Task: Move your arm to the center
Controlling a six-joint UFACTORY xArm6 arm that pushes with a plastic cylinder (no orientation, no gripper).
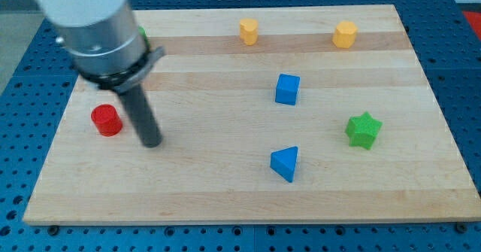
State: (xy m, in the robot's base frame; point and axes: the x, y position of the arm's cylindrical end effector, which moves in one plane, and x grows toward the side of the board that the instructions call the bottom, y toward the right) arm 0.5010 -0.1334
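Note:
My tip [152, 142] rests on the wooden board [225, 199] at the view's left. A red cylinder [107, 120] stands just left of the tip, a small gap apart. A blue cube [287, 89] sits right of the board's middle. A blue triangular block [285, 163] lies below it. A green star block [364, 129] is at the right. Two yellow blocks [249, 31] [345, 34] stand along the top edge. A sliver of a green block [142, 33] shows behind the arm at the top left.
The arm's grey body [90, 19] covers the board's top left corner. A blue perforated table [458, 94] surrounds the board on all sides.

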